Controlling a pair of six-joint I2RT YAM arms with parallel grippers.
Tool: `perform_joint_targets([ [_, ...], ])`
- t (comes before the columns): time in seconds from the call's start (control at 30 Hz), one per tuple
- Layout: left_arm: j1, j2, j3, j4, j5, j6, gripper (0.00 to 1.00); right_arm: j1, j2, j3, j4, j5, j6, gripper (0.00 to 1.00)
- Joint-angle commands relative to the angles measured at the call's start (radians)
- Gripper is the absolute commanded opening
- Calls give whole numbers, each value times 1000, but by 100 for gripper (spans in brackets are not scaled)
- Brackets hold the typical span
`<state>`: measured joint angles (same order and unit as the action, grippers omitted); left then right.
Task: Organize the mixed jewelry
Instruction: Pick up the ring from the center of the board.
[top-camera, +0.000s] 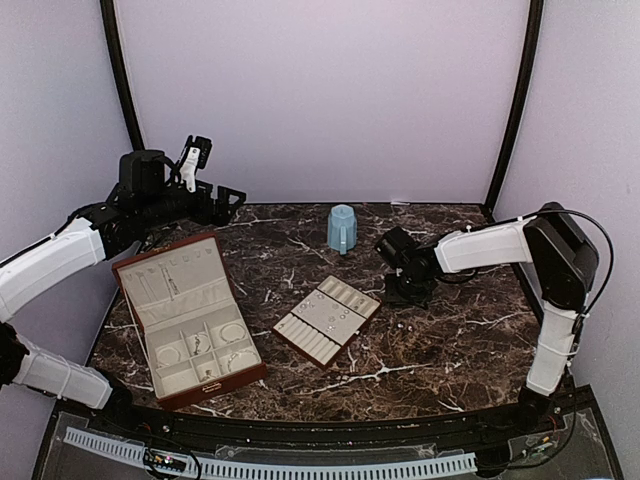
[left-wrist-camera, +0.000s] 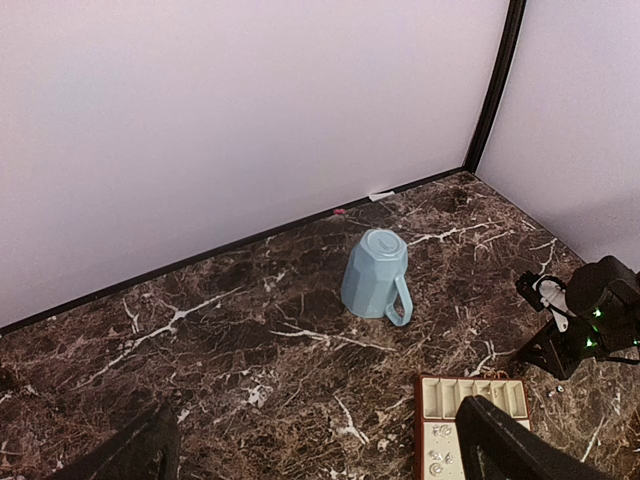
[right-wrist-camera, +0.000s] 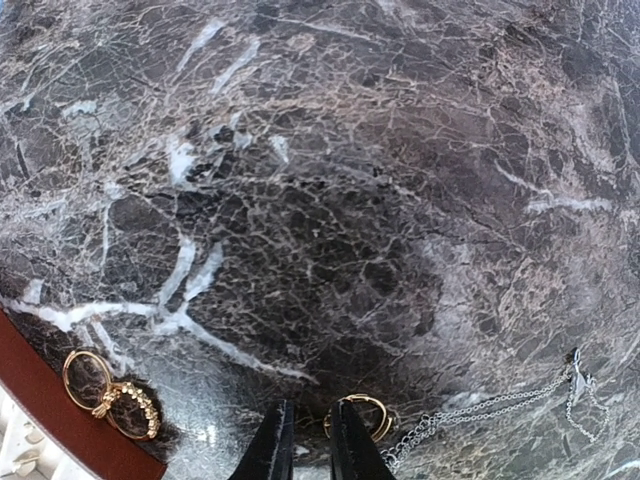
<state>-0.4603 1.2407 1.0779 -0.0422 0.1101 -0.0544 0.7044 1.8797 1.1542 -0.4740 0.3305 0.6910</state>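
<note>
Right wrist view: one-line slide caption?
Right gripper, jaws narrowly parted, over marble table beside a gold ring and chain.

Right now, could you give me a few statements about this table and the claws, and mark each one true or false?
1. The box has its lid open. True.
2. The left claw holds the mug. False: that claw is open and empty, and the mug stands by itself on the table.
3. A chain lies on the table near the right claw. True.
4. The tray sits inside the box. False: it lies on the table beside the box.
</note>
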Motion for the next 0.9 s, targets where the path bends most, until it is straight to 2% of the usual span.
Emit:
perform_joint_targets([
  [0.0, -1, -34, -13, 10, -10, 15, 99, 7, -19, 22, -11, 30, 11, 15],
  [0.2, -1, -30, -12, 9, -6, 14, 99, 8, -28, 12, -7, 37, 12, 18],
  [0.87, -1, -40, -12, 10, -6, 16, 99, 7, 8, -5, -19, 47, 64, 11],
])
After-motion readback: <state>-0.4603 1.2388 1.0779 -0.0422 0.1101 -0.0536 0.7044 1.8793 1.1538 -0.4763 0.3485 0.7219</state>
